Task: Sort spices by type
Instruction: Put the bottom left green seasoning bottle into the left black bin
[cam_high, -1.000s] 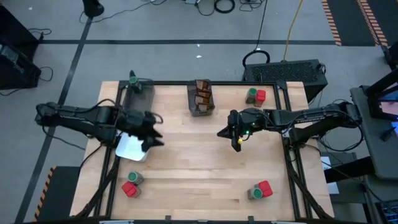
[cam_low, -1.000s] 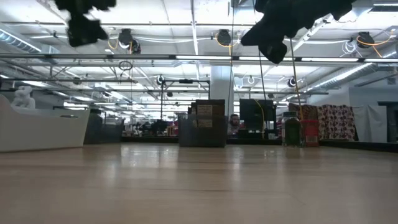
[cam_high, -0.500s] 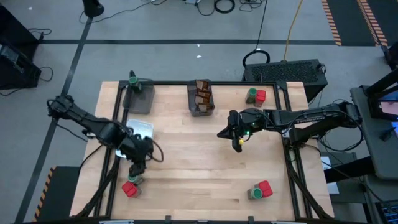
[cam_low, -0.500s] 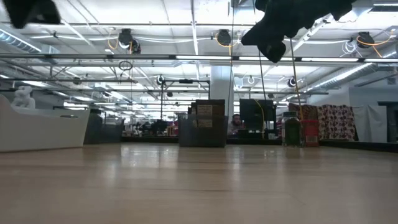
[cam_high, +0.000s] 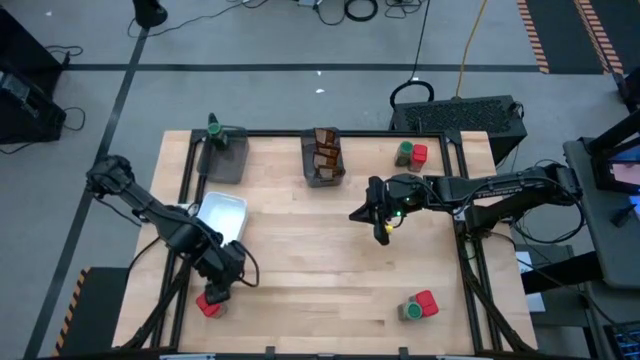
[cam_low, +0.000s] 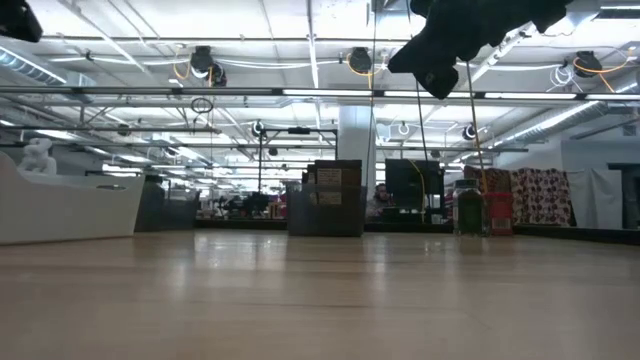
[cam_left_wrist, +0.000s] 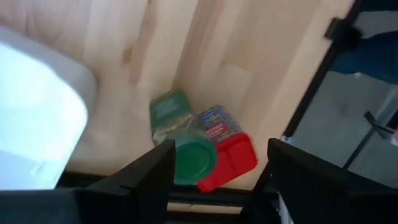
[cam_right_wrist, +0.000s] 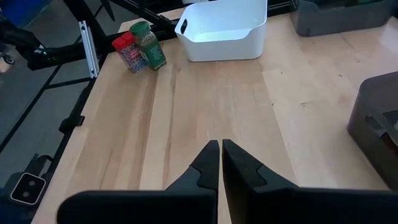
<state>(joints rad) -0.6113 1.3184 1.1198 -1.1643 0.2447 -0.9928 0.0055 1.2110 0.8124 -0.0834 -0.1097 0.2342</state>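
Spread left hand (cam_left_wrist: 214, 177) hovers over round green-lidded jar (cam_left_wrist: 186, 152) touching blocky red container (cam_left_wrist: 225, 155); right hand (cam_right_wrist: 221, 163) pressed together

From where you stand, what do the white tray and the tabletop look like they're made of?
The white tray looks like moulded plastic: smooth, slightly glossy walls, rounded corners, a cut-out handle. The tabletop looks like pale wood: joined planks with visible grain and a matte finish, though it could be a veneer.

Green-lidded jar (cam_left_wrist: 182, 144) upright, touching red container (cam_left_wrist: 222, 149); similar pairs (cam_high: 411, 154) (cam_high: 418, 306) at table corners.
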